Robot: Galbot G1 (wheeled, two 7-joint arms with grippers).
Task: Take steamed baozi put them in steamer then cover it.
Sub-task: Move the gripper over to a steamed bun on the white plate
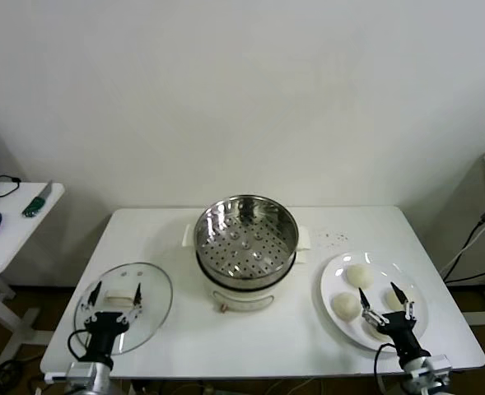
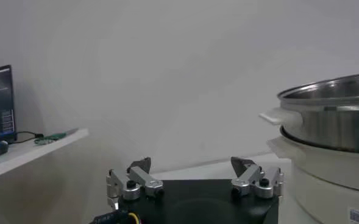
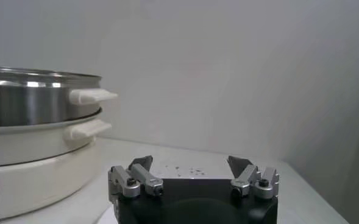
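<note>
1. Left gripper (image 1: 116, 293): jaws wide apart, empty, over glass lid (image 1: 153, 306) at table's (image 1: 250, 346) front-left.
2. Right gripper (image 1: 385, 301): wide apart, empty, above plate (image 1: 334, 271) w/ four buns (image 1: 358, 275).
3. Steamer (image 1: 245, 239) at center, uncovered.

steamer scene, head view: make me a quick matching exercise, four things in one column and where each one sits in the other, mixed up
Things:
1. steamer
2. glass lid
3. baozi
4. right gripper

Places:
A. on the white plate
B. open, over the plate's near edge
C. middle of the table, no buns inside
D. flat on the table, on the robot's left

Pairs: 1-C, 2-D, 3-A, 4-B
</note>
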